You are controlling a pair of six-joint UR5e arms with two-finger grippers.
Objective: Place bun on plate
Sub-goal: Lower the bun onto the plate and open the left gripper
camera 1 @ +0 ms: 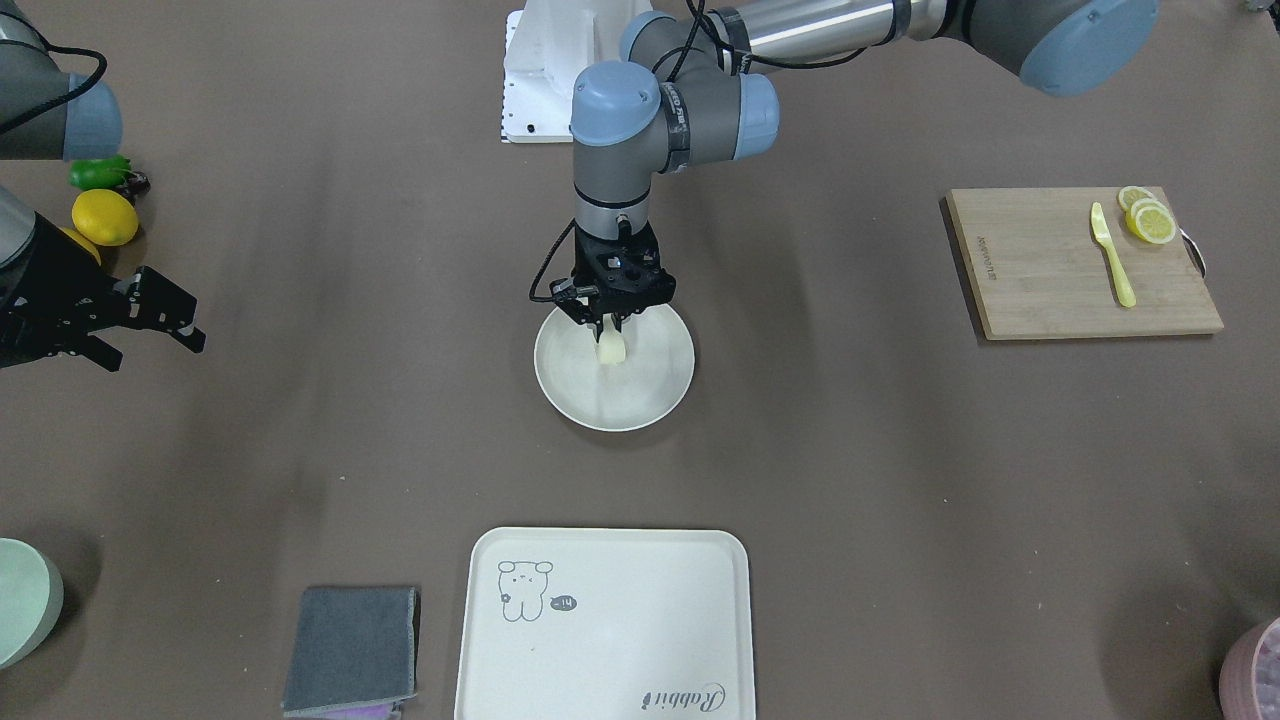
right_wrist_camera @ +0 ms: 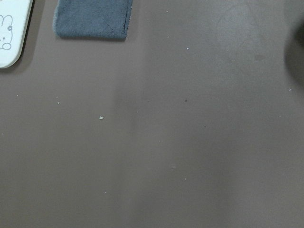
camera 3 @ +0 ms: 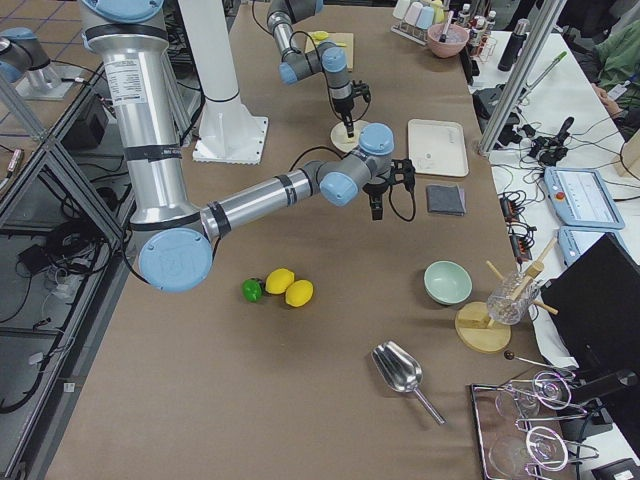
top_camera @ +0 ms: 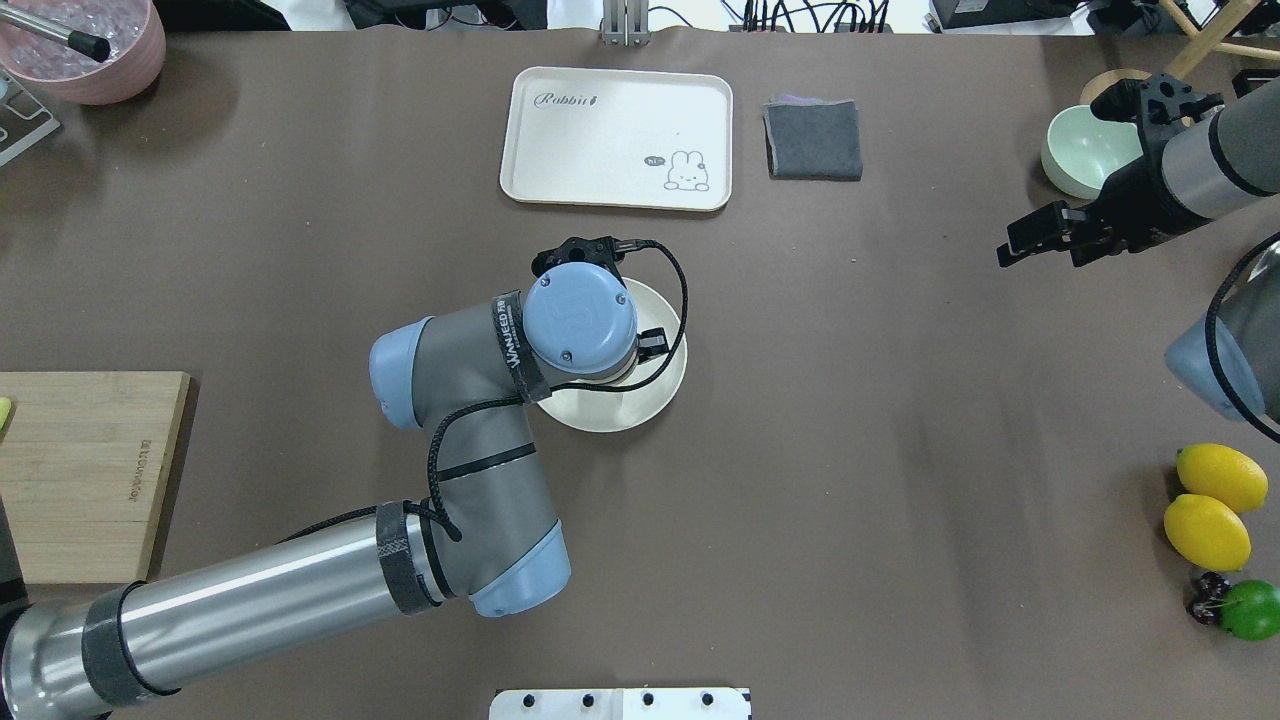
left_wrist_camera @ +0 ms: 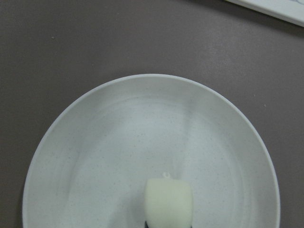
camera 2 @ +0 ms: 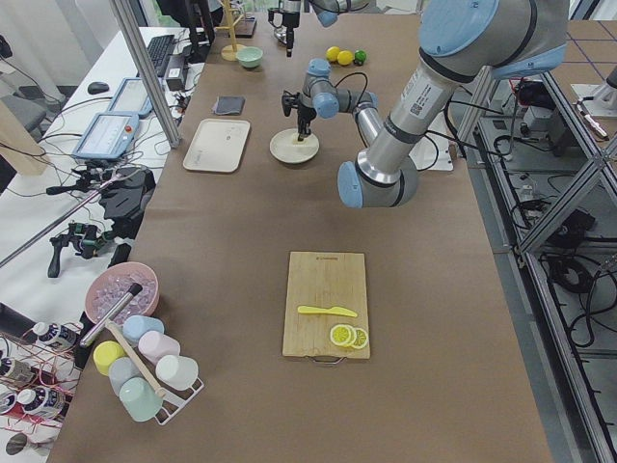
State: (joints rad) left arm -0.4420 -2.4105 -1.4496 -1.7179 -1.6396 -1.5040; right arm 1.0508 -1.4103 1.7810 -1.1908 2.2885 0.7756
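The round cream-white plate lies at the table's middle. My left gripper points straight down over its robot-side half, shut on the top of the small pale bun, which hangs low over the plate's floor. In the left wrist view the bun sits at the bottom centre above the plate; whether it touches the plate I cannot tell. In the overhead view my left wrist hides the bun and covers part of the plate. My right gripper hovers open and empty far off to the side.
A cream tray with a drawn animal and a folded grey cloth lie on the far side. A wooden cutting board carries lemon slices and a yellow knife. Lemons and a pale green bowl sit near my right arm.
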